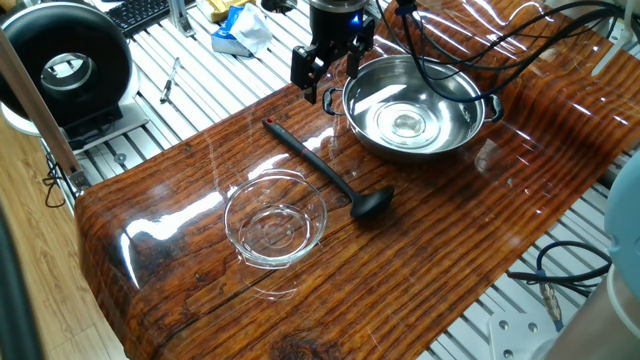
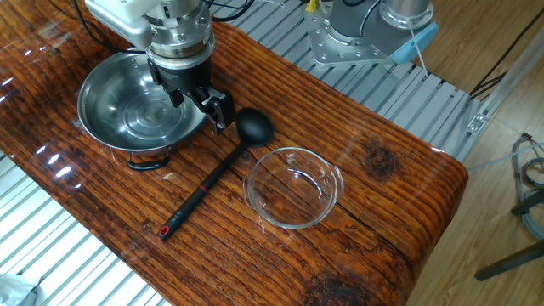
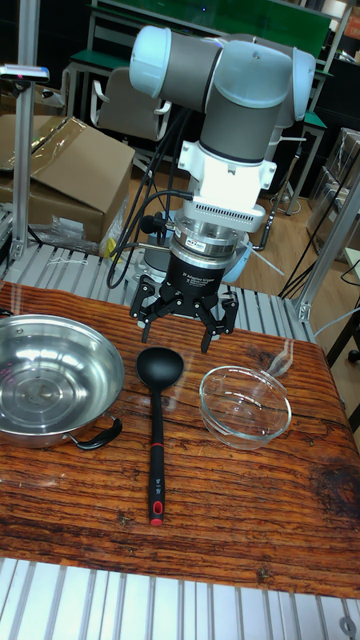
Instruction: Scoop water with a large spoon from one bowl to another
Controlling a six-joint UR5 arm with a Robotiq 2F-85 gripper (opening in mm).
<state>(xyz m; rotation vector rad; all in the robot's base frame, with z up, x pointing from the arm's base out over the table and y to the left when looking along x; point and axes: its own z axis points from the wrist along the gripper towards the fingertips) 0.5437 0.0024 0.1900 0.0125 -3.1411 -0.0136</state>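
The large spoon (image 1: 322,168) is a black ladle lying flat on the wooden table, its cup (image 2: 254,127) between the two bowls and its red-marked handle tip (image 3: 155,519) toward the table edge. The steel bowl (image 1: 452,95) holds water that shows only as glints. Empty-looking, the clear glass bowl (image 1: 228,222) sits on the other side of the ladle. My gripper (image 3: 180,325) hangs open above the table, just behind the ladle's cup and beside the steel bowl (image 2: 102,102), holding nothing. The glass bowl (image 3: 245,405) is to its right in the tall view.
A black round device (image 1: 65,65), a keyboard (image 1: 140,12), a blue-white bag (image 1: 240,30) and a small tool (image 1: 170,80) lie off the table on the slatted frame. Cables (image 1: 520,30) hang over the steel bowl's far side. A cardboard box (image 3: 60,170) stands behind.
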